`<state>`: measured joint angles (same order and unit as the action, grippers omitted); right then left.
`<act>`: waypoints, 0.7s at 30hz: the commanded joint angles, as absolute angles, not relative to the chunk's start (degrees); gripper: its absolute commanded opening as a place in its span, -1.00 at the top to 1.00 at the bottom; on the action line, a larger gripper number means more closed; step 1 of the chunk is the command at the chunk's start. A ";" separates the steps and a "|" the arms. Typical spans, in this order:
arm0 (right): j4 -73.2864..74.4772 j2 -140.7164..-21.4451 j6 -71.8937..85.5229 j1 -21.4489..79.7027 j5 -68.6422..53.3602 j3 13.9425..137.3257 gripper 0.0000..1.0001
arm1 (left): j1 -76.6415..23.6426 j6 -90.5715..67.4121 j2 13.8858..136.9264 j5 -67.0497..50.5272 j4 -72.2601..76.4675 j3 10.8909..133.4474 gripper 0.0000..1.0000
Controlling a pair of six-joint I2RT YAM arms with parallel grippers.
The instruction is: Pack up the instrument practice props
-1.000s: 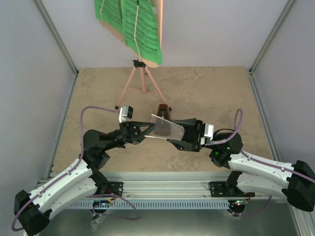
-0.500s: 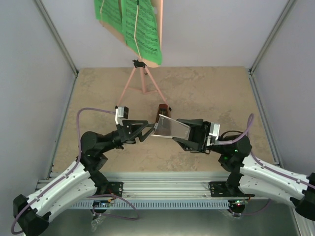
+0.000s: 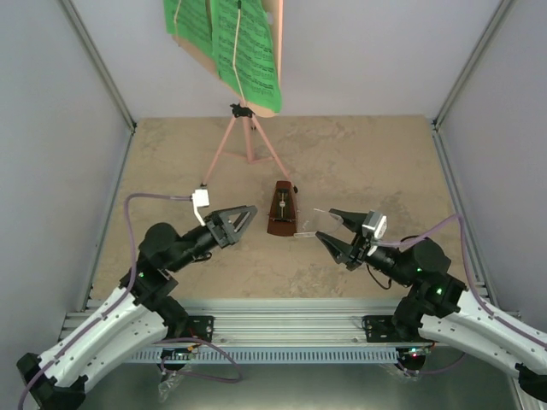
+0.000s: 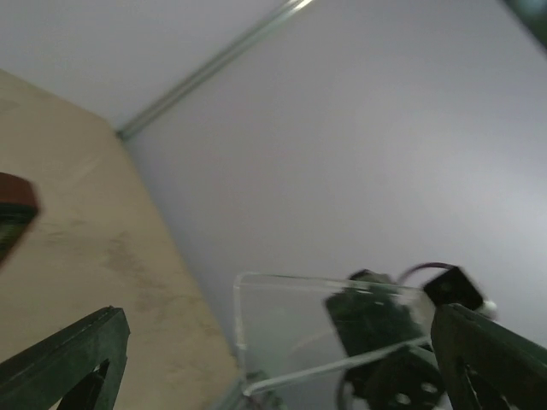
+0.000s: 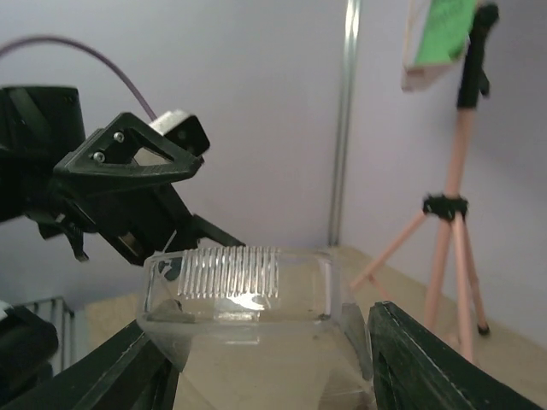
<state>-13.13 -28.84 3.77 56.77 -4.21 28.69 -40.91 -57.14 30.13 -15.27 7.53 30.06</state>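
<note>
One clear cover (image 5: 239, 286) in right gripper (image 3: 323, 226), left gripper (image 3: 243, 217) spread wide

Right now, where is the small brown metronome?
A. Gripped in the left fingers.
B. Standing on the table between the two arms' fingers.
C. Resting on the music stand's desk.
B: the top view shows the metronome standing on the table between the left fingers and the right fingers, which hold only a clear cover.
</note>
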 commanded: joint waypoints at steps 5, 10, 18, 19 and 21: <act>-0.53 -27.93 8.26 57.04 7.41 25.82 0.00 | -40.61 -44.98 48.68 -12.23 7.00 29.98 -0.78; 0.13 -29.19 10.29 57.04 9.68 24.86 0.00 | -40.61 -39.60 56.26 -9.94 12.61 28.92 -0.75; 0.84 -30.41 10.54 57.05 11.49 23.88 0.00 | -40.61 -32.47 69.92 -8.21 17.97 27.87 -0.76; 0.92 -30.41 10.58 57.11 11.47 23.70 0.00 | -40.61 -32.70 70.98 -8.54 19.49 27.38 -0.76; 1.05 -30.26 10.78 57.07 11.38 23.52 0.00 | -40.61 -32.06 72.86 -7.09 20.72 27.00 -0.76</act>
<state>1.34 -30.74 9.89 56.77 10.04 24.53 -40.86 -35.07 70.41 -8.03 14.06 28.36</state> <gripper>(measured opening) 0.580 0.881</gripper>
